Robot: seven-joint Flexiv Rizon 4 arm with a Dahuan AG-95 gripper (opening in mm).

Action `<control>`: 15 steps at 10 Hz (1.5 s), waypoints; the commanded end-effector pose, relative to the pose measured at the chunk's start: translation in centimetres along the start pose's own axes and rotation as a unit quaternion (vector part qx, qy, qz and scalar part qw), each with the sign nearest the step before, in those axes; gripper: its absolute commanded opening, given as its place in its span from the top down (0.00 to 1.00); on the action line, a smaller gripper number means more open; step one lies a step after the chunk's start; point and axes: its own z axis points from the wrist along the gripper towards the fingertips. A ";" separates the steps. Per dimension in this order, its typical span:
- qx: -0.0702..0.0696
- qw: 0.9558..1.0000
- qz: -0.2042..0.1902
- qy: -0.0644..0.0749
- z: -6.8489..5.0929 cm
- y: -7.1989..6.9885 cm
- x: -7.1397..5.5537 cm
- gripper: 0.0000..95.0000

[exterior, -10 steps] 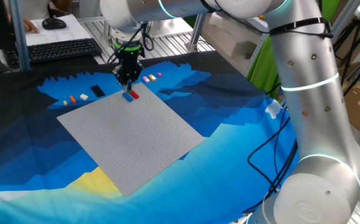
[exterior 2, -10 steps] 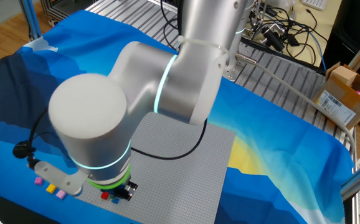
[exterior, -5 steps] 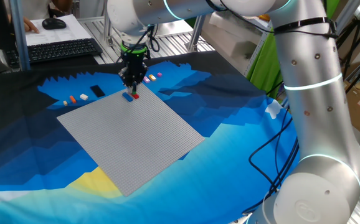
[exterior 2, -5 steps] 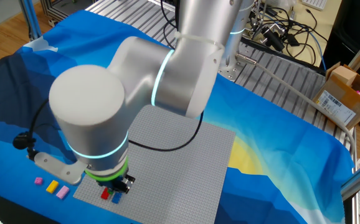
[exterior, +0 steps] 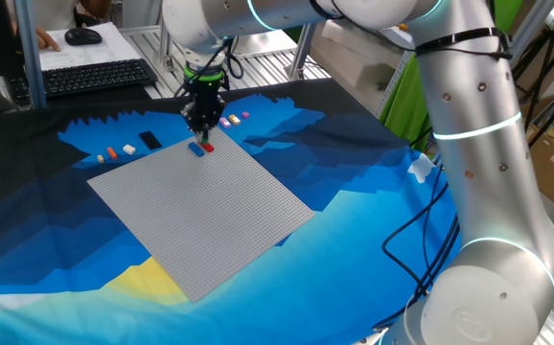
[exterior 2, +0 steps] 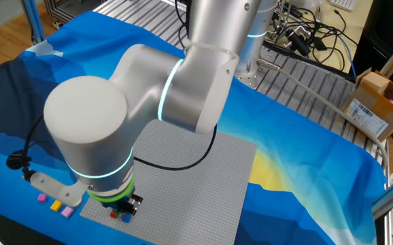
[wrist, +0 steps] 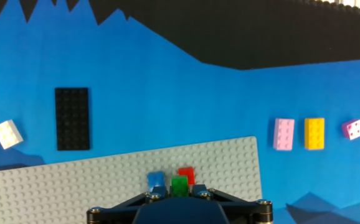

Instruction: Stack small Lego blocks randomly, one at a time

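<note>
The tool [exterior: 202, 127] hangs over the far corner of the grey baseplate [exterior: 200, 206], and its fingers are closed on a green brick [wrist: 179, 185], which shows between the fingertips in the hand view. Just beyond the green brick, a blue brick [wrist: 157, 180] and a red brick [wrist: 186, 174] sit side by side on the baseplate near its edge; whether the green brick touches them cannot be told. On the blue cloth [wrist: 186, 99] covering the desk, past the baseplate, lie a pale pink brick [wrist: 284, 134], a yellow brick [wrist: 314, 134] just beside it, and a smaller pink brick [wrist: 353, 129] a little further along. Well apart on the other side lie a flat black plate [wrist: 72, 118] and a white brick [wrist: 7, 134], tilted.
</note>
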 end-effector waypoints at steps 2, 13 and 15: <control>-0.001 1.000 -0.001 0.001 0.1 -0.1 -0.2 1.00; -0.003 1.000 -0.004 -0.001 0.7 -0.2 -0.4 1.00; -0.003 1.000 -0.004 -0.002 0.7 -0.3 -0.3 1.00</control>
